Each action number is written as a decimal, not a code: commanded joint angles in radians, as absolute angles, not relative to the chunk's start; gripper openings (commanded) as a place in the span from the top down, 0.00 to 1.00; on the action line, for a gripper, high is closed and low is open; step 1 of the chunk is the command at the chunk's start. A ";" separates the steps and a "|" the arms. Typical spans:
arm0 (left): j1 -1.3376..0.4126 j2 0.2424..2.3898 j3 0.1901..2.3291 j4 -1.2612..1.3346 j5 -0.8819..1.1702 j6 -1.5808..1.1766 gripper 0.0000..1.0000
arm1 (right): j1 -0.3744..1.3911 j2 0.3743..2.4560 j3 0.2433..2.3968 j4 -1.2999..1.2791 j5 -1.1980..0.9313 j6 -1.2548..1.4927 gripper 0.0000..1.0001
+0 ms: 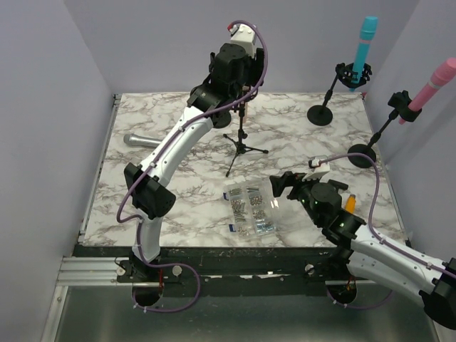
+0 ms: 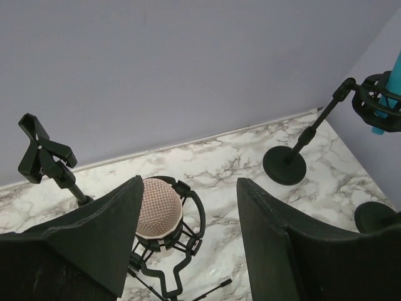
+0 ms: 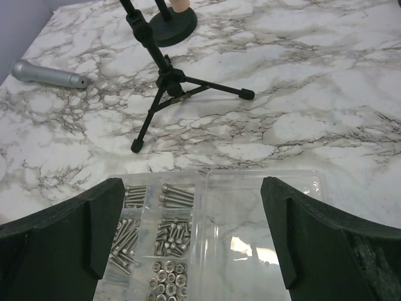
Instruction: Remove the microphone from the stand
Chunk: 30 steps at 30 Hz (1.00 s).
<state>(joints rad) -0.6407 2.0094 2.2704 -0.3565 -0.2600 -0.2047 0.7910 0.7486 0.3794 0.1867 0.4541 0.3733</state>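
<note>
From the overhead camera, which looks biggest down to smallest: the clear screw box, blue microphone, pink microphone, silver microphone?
1. Clear screw box.
2. Blue microphone and pink microphone: they look alike, so unranked.
3. Silver microphone, the smallest showing.

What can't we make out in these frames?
- Top: mic in the tripod stand, hidden under the left gripper.
- Left wrist: mic body below the mesh, hidden by mount and fingers; contact unclear.
- Left wrist: teal mic, cut by right edge.
- Right wrist: stand top, cut by top edge.
- Top: orange item, mostly behind right gripper.
</note>
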 commanded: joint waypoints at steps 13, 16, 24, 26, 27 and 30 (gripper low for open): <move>-0.630 2.005 2.193 -0.452 -0.342 -0.266 0.17 | 0.796 0.746 0.359 0.226 0.481 0.370 0.00; -0.627 2.017 2.175 -0.439 -0.328 -0.270 0.17 | 0.797 0.747 0.354 0.232 0.479 0.370 0.00; -0.596 2.077 2.186 -0.435 -0.299 -0.315 0.25 | 0.796 0.747 0.351 0.234 0.476 0.372 0.00; -0.597 2.084 2.187 -0.421 -0.294 -0.301 0.35 | 0.797 0.746 0.350 0.236 0.478 0.372 0.00; -0.597 2.085 2.189 -0.416 -0.296 -0.290 0.46 | 0.796 0.744 0.347 0.236 0.479 0.371 0.00; -0.597 2.081 2.189 -0.407 -0.324 -0.268 0.68 | 0.795 0.746 0.346 0.240 0.480 0.372 0.00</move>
